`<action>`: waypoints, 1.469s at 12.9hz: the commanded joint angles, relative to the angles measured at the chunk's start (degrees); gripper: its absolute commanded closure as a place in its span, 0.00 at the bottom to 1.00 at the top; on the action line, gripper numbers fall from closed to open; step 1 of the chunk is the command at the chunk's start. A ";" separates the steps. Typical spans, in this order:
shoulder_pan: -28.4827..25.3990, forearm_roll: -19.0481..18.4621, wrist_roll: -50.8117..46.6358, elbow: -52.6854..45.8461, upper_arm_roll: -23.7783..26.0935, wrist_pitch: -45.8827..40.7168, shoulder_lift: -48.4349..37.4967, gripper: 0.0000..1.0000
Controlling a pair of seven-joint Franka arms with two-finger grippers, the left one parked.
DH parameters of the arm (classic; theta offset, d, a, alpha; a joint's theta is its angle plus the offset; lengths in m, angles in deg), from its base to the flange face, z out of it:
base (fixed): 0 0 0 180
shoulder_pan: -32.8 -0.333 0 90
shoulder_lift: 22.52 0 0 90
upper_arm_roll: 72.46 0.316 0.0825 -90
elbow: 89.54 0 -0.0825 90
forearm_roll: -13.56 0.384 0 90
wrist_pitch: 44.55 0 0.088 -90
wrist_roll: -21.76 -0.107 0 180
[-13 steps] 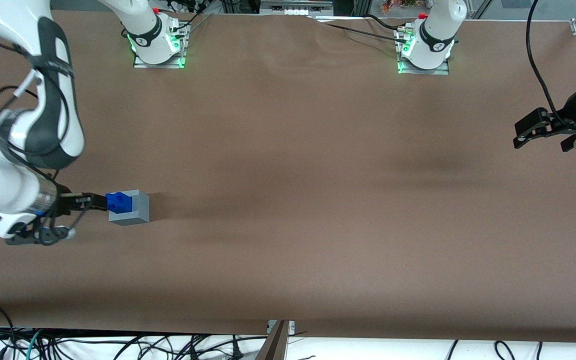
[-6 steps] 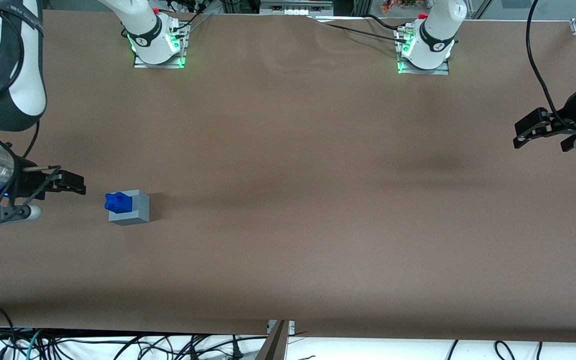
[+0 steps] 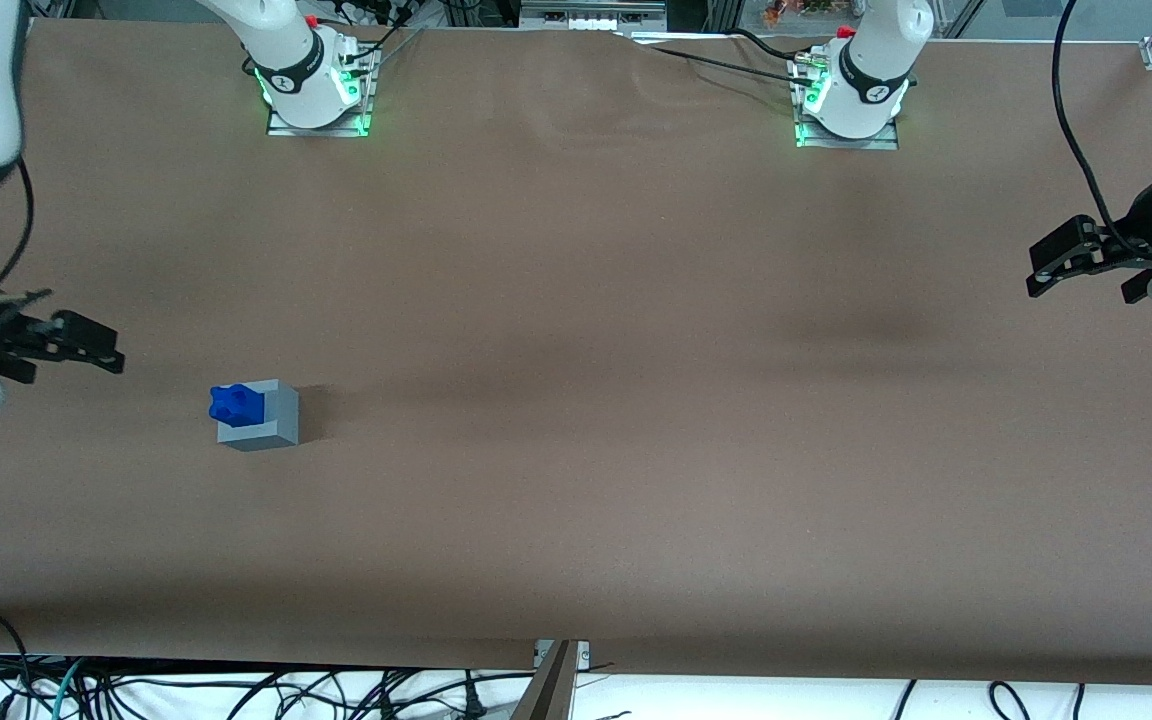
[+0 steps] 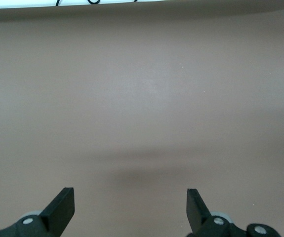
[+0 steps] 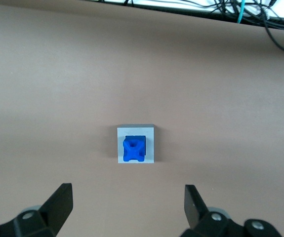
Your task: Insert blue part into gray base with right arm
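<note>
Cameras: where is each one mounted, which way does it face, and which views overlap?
Front view: high, facing the robots; shows the table, the open, empty gripper clear of the blue part in the gray base.
Right wrist view: looks down past its fingers at part and base, shared with front.
Left wrist view: only bare table.

Front camera: high above bench (image 3: pixel 576 400), looking steeply down, whole brown top in frame, both arm bases at upper edge.

Right wrist camera: on working arm, facing straight down from well above; fingers (image 5: pixel 58 202) of pincer (image 5: pixel 127 205) spread wide at frame edge. Sees gray base (image 5: pixel 137 143) with blue part (image 5: pixel 134 149) seated in it; front view shares these, base (image 3: pixel 271 420), part (image 3: pixel 234 402), pincer (image 3: pixel 101 352) well apart.

Left wrist camera: looks down at bare bench (image 4: pixel 142 98); bench is all it shares with the rest.
</note>
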 commanded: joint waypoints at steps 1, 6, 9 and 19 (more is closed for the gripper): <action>5.57 -7.14 0.12 7.67 9.41 0.37 -6.83 0.00; 7.69 -9.55 0.03 17.19 13.06 5.12 -12.13 0.00; 7.69 -9.55 0.30 15.52 12.62 4.24 -10.46 0.00; 7.95 -9.90 -5.69 15.52 12.35 4.24 -9.93 0.00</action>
